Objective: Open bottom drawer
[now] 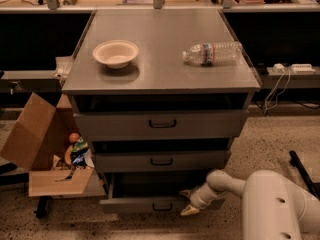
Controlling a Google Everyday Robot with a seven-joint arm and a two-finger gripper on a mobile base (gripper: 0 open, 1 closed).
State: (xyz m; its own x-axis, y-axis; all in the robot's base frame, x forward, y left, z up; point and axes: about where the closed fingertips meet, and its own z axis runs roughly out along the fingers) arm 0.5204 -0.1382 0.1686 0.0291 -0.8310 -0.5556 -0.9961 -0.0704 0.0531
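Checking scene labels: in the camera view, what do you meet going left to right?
cardboard box → bowl → water bottle → power strip. The gripper is low, at the front of the bottom drawer, right of its handle. It sits under the bottle's span, so it is left unranked.

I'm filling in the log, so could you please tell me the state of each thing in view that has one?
Bottom drawer, partly pulled out.
Middle drawer, looks closed.
Top drawer, looks closed.
Gripper, at the bottom drawer's front, right of its handle.
Bowl, upright, empty.
Bottle, lying on its side.
Cardboard box, flaps open.
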